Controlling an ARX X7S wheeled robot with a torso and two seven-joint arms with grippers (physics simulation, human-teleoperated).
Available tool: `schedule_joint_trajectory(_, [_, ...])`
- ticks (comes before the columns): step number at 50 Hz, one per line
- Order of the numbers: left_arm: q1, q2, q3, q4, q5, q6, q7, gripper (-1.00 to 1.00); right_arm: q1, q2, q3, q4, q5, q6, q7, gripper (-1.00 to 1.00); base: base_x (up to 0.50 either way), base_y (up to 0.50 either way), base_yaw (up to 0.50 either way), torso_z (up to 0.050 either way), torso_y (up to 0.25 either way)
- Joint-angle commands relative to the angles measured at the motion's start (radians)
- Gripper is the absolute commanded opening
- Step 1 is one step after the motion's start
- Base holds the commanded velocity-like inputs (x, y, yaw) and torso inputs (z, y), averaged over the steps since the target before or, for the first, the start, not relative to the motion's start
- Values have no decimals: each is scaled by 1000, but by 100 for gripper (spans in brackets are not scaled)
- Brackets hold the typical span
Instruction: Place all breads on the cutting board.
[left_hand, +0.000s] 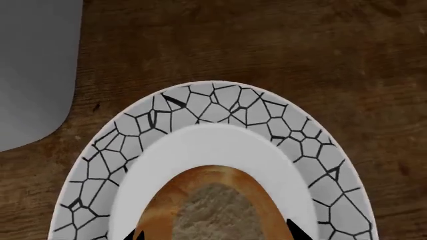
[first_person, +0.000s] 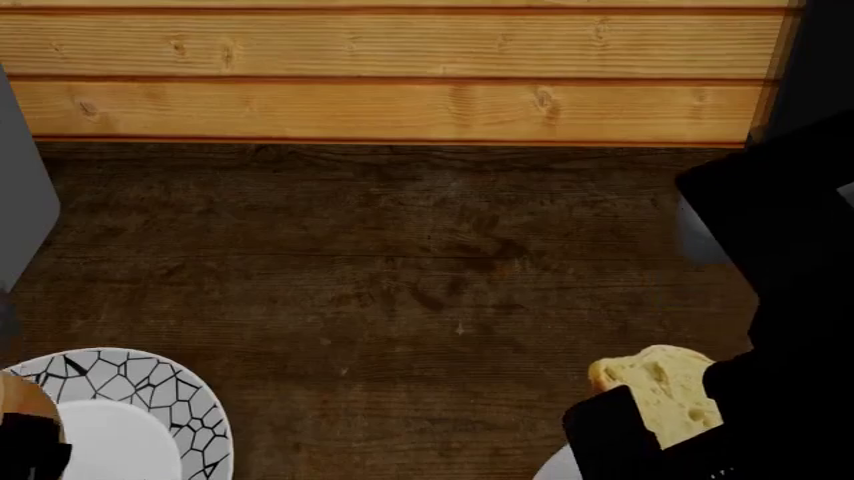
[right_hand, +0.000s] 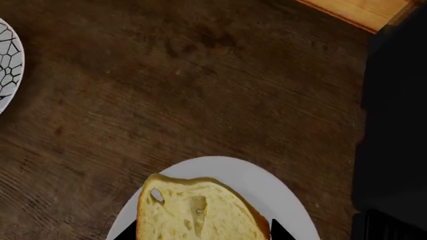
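Two breads, each still away from the cutting board, nowhere in any view. Seen over separate plates: roll (left_hand: 217, 210) held up above a crackle-patterned plate (left_hand: 213, 102), slice (right_hand: 197, 212) over a plain white plate (right_hand: 227, 170). Presumably served that way as starting spots, well apart on the dark worktop (first_person: 427, 280), one within reach of each arm.

Left pincer (left_hand: 217, 234) aimed down at the roll, dark tips showing on either side of it near the crust. Clamped, not merely straddling.

Right pincer (right_hand: 200, 232) likewise set astride the slice, tips at both edges. From the head view, slice standing tilted rather than lying flat, pale crumb facing up and outward against the dark arm. Looks gripped, judging by that tilt. Right arm bulky and low at the near right corner, left arm barely in view at the near left.

Likely next: carry toward the board, once found.
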Motion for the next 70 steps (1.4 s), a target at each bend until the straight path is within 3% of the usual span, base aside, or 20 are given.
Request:
schedule_joint_trajectory(1, [-293, 37, -113, 37, -10, -95, -51, -100, 96, 3, 72, 29, -8, -3, -17, -100, 0, 0, 0, 0, 0])
schedule_joint_trajectory(8, [-351, 41, -190, 54, 161, -139, 31, -100, 85, 2, 136, 7, -92, -40, -43, -100, 0, 0, 0, 0, 0])
schedule_joint_trajectory(13, [-338, 30, -227, 93, 184, -110, 64, -100, 84, 9, 182, -26, -141, -97, -38, -100, 0, 0, -1, 0, 0])
schedule_joint_trajectory(16, [-336, 20, -244, 80, 126, -59, 53, -100, 76, 10, 199, -37, -180, -115, -39, -100, 0, 0, 0, 0, 0])
schedule_joint_trajectory(25, [-438, 35, -241, 51, 137, -119, 25, -100, 88, 2, 227, -71, -228, -164, -16, -100, -36, 0, 0, 0, 0])
schedule_joint_trajectory(33, [-435, 47, -252, 40, 145, -93, 35, -100, 93, 2, 243, -79, -255, -180, -19, -100, -321, 90, 0, 0, 0])
schedule_joint_trajectory(34, [-413, 44, -253, 22, 92, -55, 34, -100, 87, 4, 247, -82, -262, -187, -24, -100, -406, 180, 0, 0, 0])
schedule_joint_trajectory(47, [-422, 41, -262, 22, 205, -80, 58, -100, 58, -6, 258, -100, -328, -201, -52, -100, -454, 259, 0, 0, 0])
schedule_joint_trajectory(52, [-405, 41, -261, 32, 224, -71, 59, -100, 55, -7, 263, -105, -348, -200, -63, -100, -220, 477, 0, 0, 0])
schedule_joint_trajectory(54, [-381, 39, -261, 6, 164, -31, 52, -100, 52, -7, 262, -108, -349, -197, -69, -100, -58, 500, 0, 0, 0])
schedule_joint_trajectory(56, [-396, 42, -255, 24, 238, -68, 59, -100, 52, -6, 263, -111, -349, -198, -71, -100, -48, 500, 0, 0, 0])
schedule_joint_trajectory(70, [-421, 36, -248, 6, 218, -75, 28, -100, 50, -4, 268, -119, -349, -209, -78, -100, -50, 500, 0, 0, 0])
